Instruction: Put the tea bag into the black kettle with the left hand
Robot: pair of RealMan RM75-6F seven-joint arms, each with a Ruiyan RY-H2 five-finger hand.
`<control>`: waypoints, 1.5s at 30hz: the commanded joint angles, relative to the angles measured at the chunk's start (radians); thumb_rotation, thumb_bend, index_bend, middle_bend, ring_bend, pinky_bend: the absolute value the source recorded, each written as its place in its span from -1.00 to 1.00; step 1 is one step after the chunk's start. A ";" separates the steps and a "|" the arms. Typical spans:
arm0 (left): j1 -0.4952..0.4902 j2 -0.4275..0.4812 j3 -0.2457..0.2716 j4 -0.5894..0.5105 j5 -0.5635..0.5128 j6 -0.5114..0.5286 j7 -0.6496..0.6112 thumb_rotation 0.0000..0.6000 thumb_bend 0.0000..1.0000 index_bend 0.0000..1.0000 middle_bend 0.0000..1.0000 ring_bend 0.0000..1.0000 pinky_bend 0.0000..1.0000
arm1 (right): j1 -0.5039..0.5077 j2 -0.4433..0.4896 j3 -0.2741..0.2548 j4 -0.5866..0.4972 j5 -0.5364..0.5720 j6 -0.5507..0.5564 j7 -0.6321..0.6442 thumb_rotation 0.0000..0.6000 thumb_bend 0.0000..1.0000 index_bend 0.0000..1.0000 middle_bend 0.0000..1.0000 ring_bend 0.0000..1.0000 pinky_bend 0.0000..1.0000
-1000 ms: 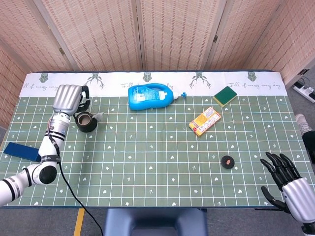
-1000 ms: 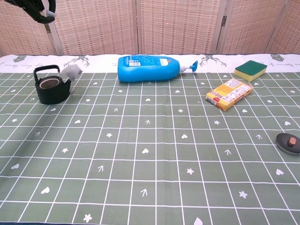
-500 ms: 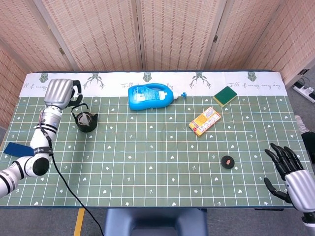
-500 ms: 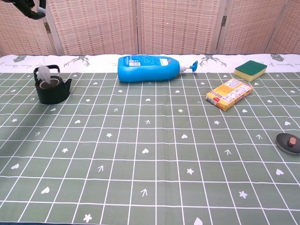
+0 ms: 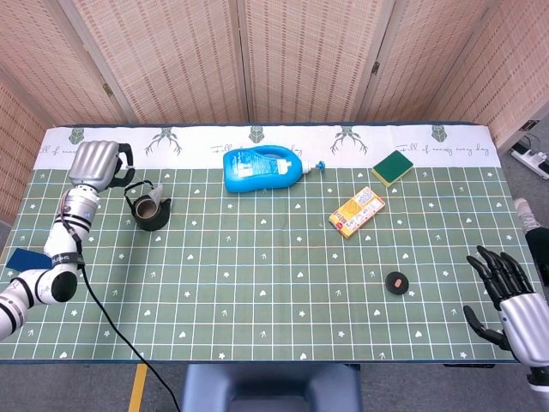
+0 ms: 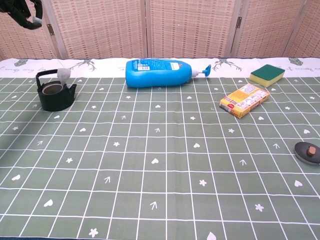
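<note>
Head view: left hand (image 5: 94,162) sits at the far-left of the worktop (image 5: 257,257), just left of and above the black kettle (image 5: 150,210). Seen from the back, fingers curled in; can't tell from here whether anything is pinched. A pale bit above the kettle's rim on its right side looks like the tea bag (image 5: 159,189), small and unclear. Right hand (image 5: 515,300) is at the near-right edge, fingers spread, holding nothing. Blue bottle (image 5: 260,167) lies on its side at the back centre. Green sponge (image 5: 392,167) back right, yellow box (image 5: 357,211) nearer, small black lid (image 5: 396,282) near the right hand. Blue card (image 5: 24,260) at the left edge.

Chest view: the kettle (image 6: 55,92) stands upright at left, opening visible. The tea bag (image 6: 63,74) shows as a white scrap hanging from the left hand above the kettle, by the handle, not down inside. Only dark fingertips of the left hand (image 6: 22,10) show in the top-left corner, well above the kettle. Bottle (image 6: 160,72), sponge (image 6: 267,75), box (image 6: 244,100), lid (image 6: 307,151) all apart from each other.
</note>
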 commanded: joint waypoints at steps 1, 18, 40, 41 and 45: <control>0.004 -0.008 0.012 0.026 0.012 -0.010 -0.025 1.00 -0.02 0.29 1.00 1.00 1.00 | -0.003 -0.002 0.004 0.002 -0.001 0.005 0.001 1.00 -0.15 -1.00 -1.00 -1.00 -1.00; 0.089 0.063 0.046 -0.036 0.065 0.079 -0.078 1.00 -0.02 0.30 1.00 1.00 1.00 | -0.001 -0.010 0.005 -0.001 -0.007 -0.012 -0.031 1.00 -0.15 -1.00 -1.00 -1.00 -1.00; 0.179 -0.164 0.182 -0.003 0.318 0.187 -0.254 1.00 -0.02 0.30 1.00 1.00 1.00 | -0.035 -0.030 -0.011 0.020 -0.080 0.061 -0.068 1.00 -0.15 -1.00 -1.00 -1.00 -1.00; 0.183 -0.173 0.189 -0.002 0.329 0.194 -0.251 1.00 -0.02 0.30 1.00 1.00 1.00 | -0.036 -0.030 -0.011 0.021 -0.082 0.063 -0.067 1.00 -0.15 -1.00 -1.00 -1.00 -1.00; 0.202 -0.190 0.215 -0.018 0.359 0.219 -0.233 1.00 -0.02 0.29 1.00 1.00 1.00 | -0.043 -0.031 -0.018 0.031 -0.099 0.077 -0.067 1.00 -0.15 -1.00 -1.00 -1.00 -1.00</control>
